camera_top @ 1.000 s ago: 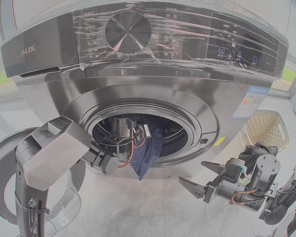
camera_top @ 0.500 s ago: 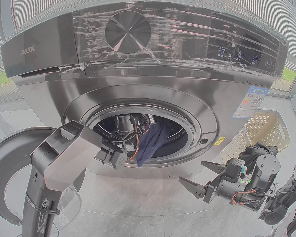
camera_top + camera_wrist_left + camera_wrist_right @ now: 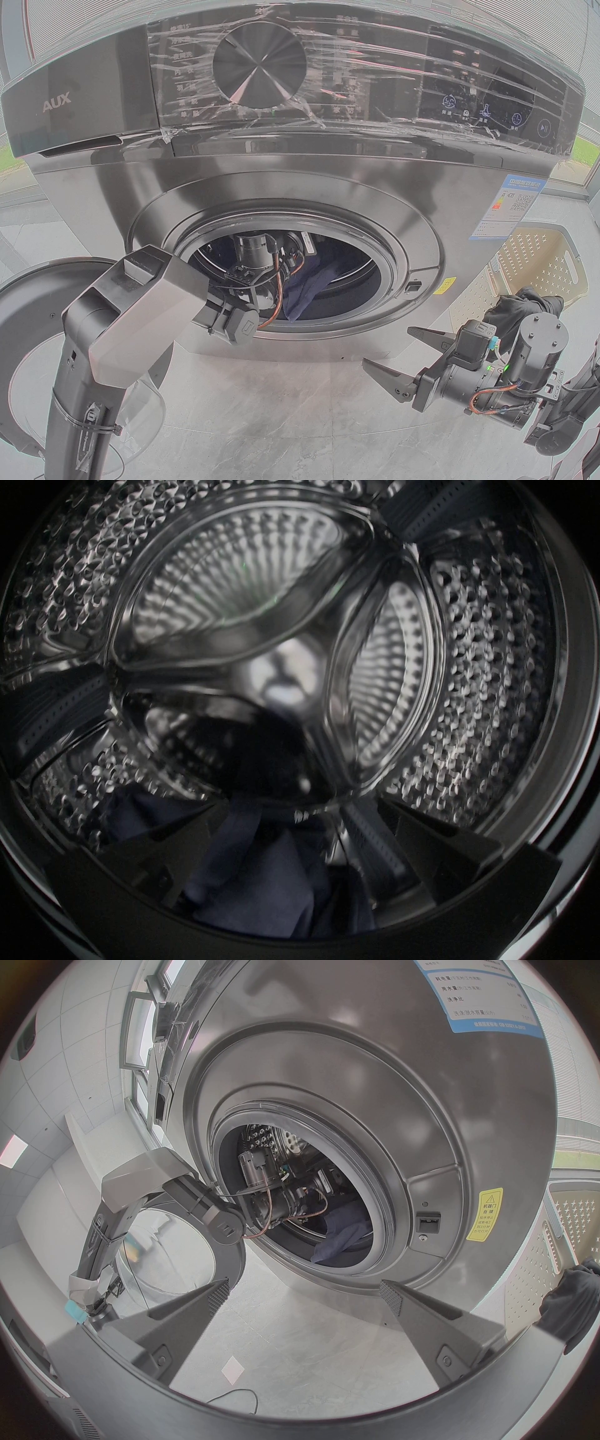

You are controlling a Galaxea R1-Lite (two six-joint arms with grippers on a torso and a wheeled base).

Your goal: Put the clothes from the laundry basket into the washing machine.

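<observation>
My L gripper (image 3: 295, 805) is wide open inside the dimpled steel drum (image 3: 494, 667), w/ a navy blue cloth (image 3: 250, 886) lying by it; R gripper (image 3: 304, 1284) is spread wide too.

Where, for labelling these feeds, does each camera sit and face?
Head view: on the head, looking forward and down at the washing machine; left arm in its door opening, open right gripper lower right.
Left wrist view: inside the drum mouth, facing the drum back wall; open left gripper, blue garment lying in the drum.
Right wrist view: outside, facing the door opening; open right gripper in front.
Shared: head and right wrist views both show the left arm and blue garment in the opening.
</observation>
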